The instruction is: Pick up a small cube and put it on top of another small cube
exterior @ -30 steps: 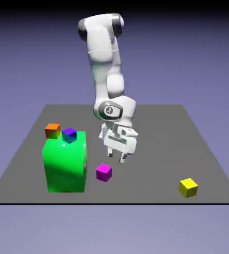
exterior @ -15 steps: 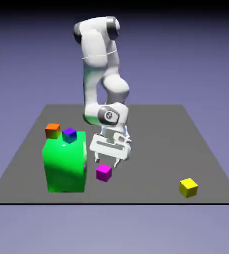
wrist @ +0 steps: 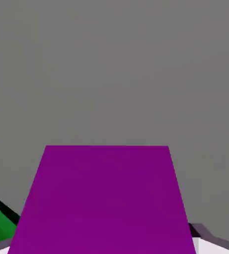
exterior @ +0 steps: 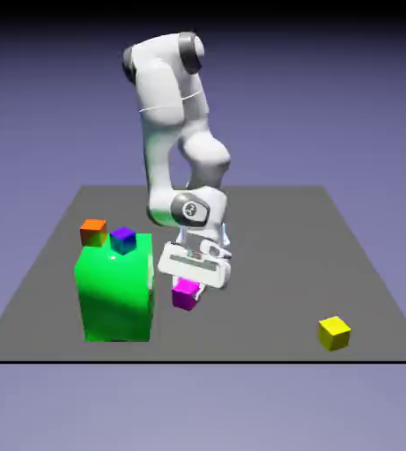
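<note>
The grey desk [exterior: 276, 255] spreads across the middle and lower part of the frame in the exterior view. Over its centre the white arm [exterior: 166, 150] comes down from the upper middle. The big green block [exterior: 118, 295], round-topped, stands at the lower left of the frame. The end effector [exterior: 188, 290], just below the centre, is pinching the magenta cube [exterior: 185, 294], which looms large at the bottom of the hand view. The yellow cube [exterior: 334, 334] sits at the lower right, well apart from the rest. Left of centre are the orange cube [exterior: 93, 233], seen at the green block's upper left edge, and the purple-topped cube [exterior: 123, 240], seen against its top.
</note>
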